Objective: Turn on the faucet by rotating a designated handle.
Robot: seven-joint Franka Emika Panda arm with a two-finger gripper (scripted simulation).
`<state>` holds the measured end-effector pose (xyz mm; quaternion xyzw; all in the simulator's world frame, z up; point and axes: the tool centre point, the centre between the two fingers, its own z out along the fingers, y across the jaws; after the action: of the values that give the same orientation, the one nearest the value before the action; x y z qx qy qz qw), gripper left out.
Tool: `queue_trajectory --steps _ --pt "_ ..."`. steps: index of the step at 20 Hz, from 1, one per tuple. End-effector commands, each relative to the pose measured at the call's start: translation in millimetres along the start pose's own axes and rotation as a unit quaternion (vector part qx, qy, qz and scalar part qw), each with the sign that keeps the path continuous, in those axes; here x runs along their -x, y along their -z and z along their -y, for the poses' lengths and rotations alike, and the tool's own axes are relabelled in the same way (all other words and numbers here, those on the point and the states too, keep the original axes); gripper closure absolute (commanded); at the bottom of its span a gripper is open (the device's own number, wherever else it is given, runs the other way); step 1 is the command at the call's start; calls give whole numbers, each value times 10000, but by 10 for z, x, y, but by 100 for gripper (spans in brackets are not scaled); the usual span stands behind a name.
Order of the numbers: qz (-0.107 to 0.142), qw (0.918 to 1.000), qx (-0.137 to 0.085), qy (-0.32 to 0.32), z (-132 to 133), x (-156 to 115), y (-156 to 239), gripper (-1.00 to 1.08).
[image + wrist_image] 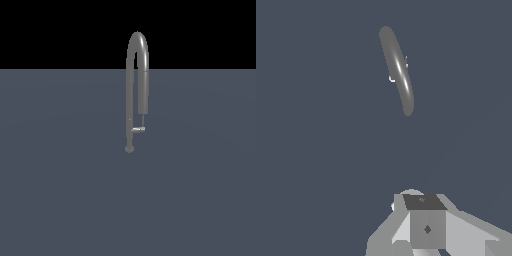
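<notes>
The faucet [131,100] is a tall grey arch standing on a flat dark surface, with its spout sleeve hanging on the exterior view's right. The handle [138,129] is a small light-silver stub sticking sideways from the stem, low near the base. In the wrist view the faucet [397,70] is seen from above as a narrow slanted bar, and a small light bit [391,78] at its side may be the handle. The gripper [423,220] shows only in the wrist view, as grey blocks far from the faucet. Its jaws are not readable. It holds nothing I can see.
The dark blue-grey floor [60,190] spreads all around the faucet. A black background lies above the horizon in the exterior view. The arm is out of the exterior view.
</notes>
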<state>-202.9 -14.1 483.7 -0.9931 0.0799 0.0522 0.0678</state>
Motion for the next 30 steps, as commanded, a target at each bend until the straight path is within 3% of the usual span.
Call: queue_trajectory --steps 1,9,16,23,30 --pt "179 9996 -132 -150 7 -137 -30 108" --pt "778 9932 -583 -647 7 -586 -161 108" --pt "1314 9803 -991 -1089 -18 -974 -324 108" --pt "1857 9604 -1407 -1531 -63 -1348 -536 108" --pt "2409 9324 -1834 -1976 -125 -1701 -801 108"
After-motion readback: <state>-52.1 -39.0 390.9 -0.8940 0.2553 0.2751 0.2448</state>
